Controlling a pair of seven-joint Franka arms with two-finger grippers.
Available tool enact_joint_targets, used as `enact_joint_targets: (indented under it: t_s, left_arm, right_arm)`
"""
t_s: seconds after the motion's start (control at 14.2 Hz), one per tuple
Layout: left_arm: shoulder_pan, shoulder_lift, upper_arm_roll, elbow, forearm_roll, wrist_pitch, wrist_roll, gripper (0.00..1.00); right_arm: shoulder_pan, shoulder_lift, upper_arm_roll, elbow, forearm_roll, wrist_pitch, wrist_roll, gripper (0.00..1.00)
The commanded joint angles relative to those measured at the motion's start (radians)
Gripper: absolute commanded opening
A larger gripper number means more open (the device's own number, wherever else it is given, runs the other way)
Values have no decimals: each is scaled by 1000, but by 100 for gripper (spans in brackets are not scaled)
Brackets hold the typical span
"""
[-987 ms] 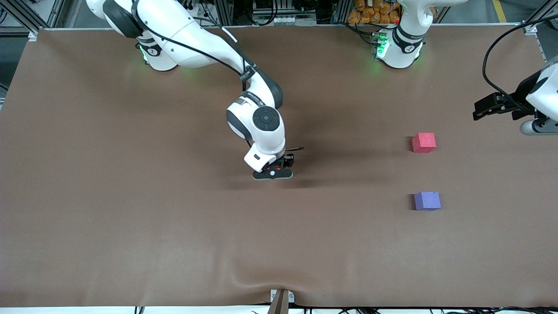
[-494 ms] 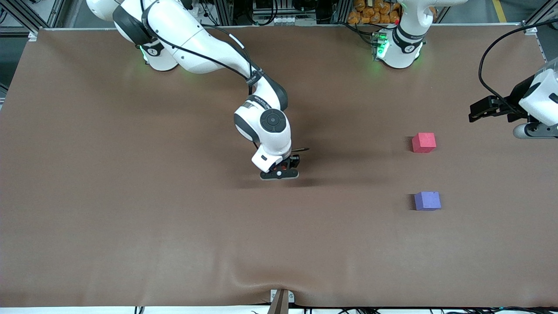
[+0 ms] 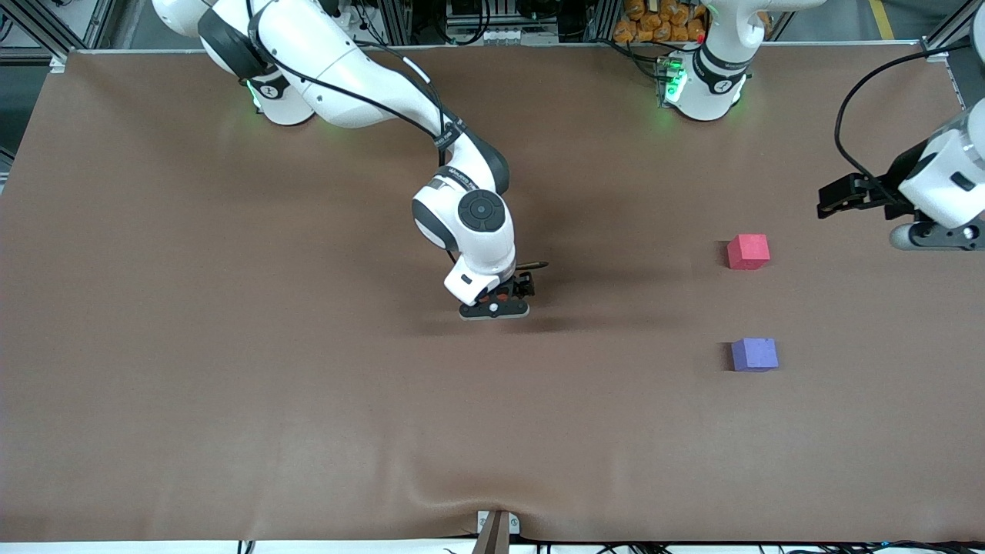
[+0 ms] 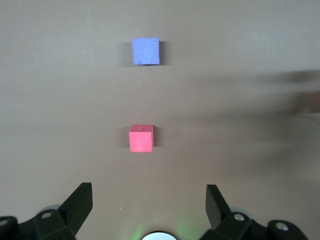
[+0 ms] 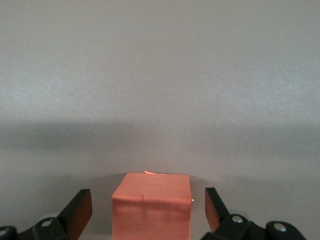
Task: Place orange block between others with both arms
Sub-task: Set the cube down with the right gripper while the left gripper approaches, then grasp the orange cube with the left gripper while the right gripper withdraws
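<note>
The orange block (image 5: 151,205) rests on the brown table near its middle, between the fingers of my right gripper (image 5: 148,197). That gripper is open, with a gap on each side of the block. In the front view the right gripper (image 3: 495,306) stands low over the block and hides most of it. The pinkish-red block (image 3: 748,251) and the purple block (image 3: 754,355) lie apart toward the left arm's end, the purple one nearer the front camera. My left gripper (image 3: 831,198) hangs open and empty near the pinkish-red block (image 4: 141,138), and its view also takes in the purple block (image 4: 146,51).
A brown cloth (image 3: 231,346) covers the table, with a wrinkle (image 3: 462,496) by the front edge next to a small bracket (image 3: 496,527). A black cable (image 3: 854,100) loops over the left arm's end of the table.
My right gripper has opened and let go of the orange block, after shifting slightly toward the left arm's end. The left arm's hand has drifted toward the pinkish-red block.
</note>
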Motion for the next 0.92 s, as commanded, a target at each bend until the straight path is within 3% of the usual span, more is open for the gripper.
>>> enact_joint_targets:
  t_s: [0.0,0.28,0.49,0.85]
  left_arm:
    - [-6,20,-24,2,-12,31,-7,100]
    - [-41,72,-67,11,-3,54,-15,100]
    - [-154,188,-73,46,-12,118,-36,100]
    - [-323,339,-73,160,-29,233,-292,100]
  right_arm:
    - [-21,-74,-3,-1,-20,-89,14,100]
    - [-119,-135,6,-2,-13,-157,-62,100]
    - [-208,-180,6,-6,-10,-233,-131,100]
    - [-352,-267,6,-47,-8,-338,-243,100]
